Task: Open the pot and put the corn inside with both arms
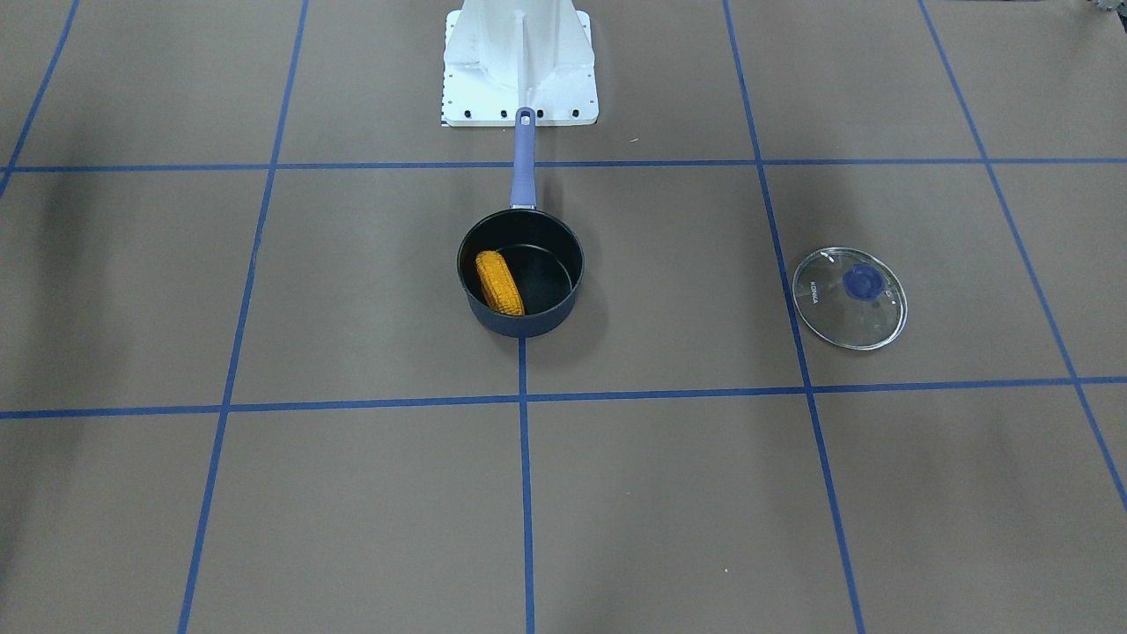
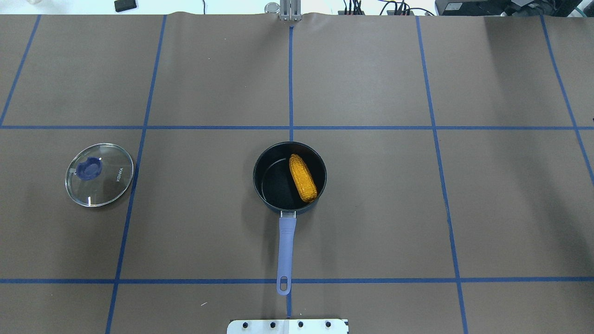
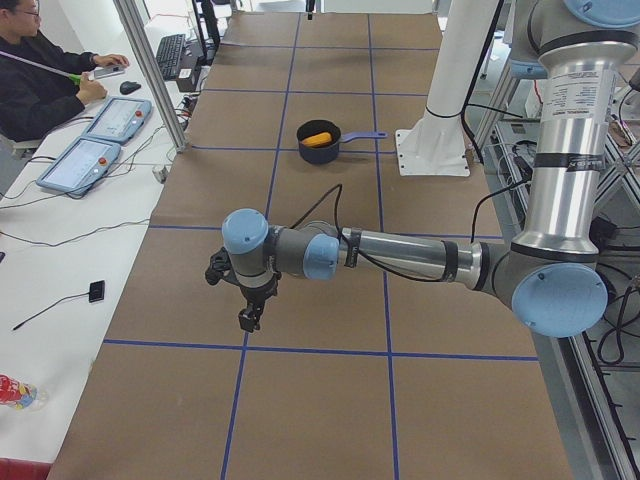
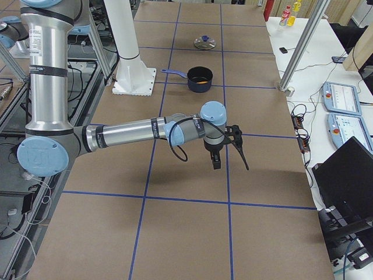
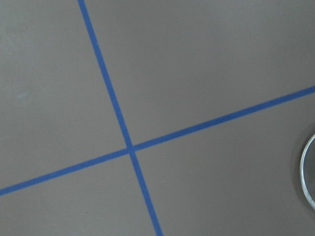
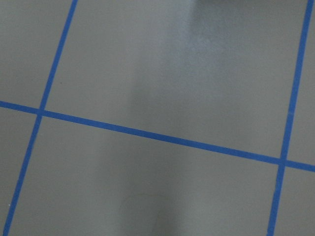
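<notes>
The dark navy pot (image 2: 256, 177) stands open at the table's middle, its purple-blue handle (image 2: 286, 253) pointing toward the robot base. The orange-yellow corn (image 2: 302, 177) lies inside it, also seen from the front (image 1: 499, 283). The glass lid (image 2: 99, 174) lies flat on the table far to the robot's left, apart from the pot. My left gripper (image 3: 247, 320) hangs over bare table far from the pot, and only the side view shows it. My right gripper (image 4: 217, 162) is likewise far off on the other side. I cannot tell whether either is open or shut.
The white robot base plate (image 2: 287, 326) sits just behind the pot handle's end. Blue tape lines grid the brown table. An operator (image 3: 45, 75) sits at a side desk with control tablets. The lid's rim (image 5: 309, 177) shows at the left wrist view's right edge.
</notes>
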### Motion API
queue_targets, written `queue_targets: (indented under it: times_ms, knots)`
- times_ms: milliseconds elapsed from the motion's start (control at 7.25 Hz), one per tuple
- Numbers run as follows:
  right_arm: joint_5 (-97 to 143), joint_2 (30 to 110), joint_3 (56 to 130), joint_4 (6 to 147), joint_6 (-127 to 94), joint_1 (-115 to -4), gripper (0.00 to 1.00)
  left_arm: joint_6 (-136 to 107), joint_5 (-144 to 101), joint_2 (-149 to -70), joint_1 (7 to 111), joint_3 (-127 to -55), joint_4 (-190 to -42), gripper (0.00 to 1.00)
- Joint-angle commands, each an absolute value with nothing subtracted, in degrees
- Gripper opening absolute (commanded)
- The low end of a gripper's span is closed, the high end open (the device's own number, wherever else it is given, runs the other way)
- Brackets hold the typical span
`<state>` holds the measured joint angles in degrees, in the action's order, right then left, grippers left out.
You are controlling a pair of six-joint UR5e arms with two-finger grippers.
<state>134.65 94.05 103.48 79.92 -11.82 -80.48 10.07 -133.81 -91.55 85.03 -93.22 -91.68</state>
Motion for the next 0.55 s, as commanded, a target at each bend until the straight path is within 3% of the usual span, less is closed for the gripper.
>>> queue_targets:
  times_ms: [0, 414]
  knots:
    - [132.3, 96.1, 104.1, 79.5, -11.8, -80.7, 1.00, 10.3, -134.1, -89.5, 85.3, -93.2, -91.5, 0.99]
    - [132.2, 95.8, 104.1, 79.5, -11.8, -80.6, 1.00, 9.3, -135.3, -88.7, 85.4, -93.2, -91.6, 0.99]
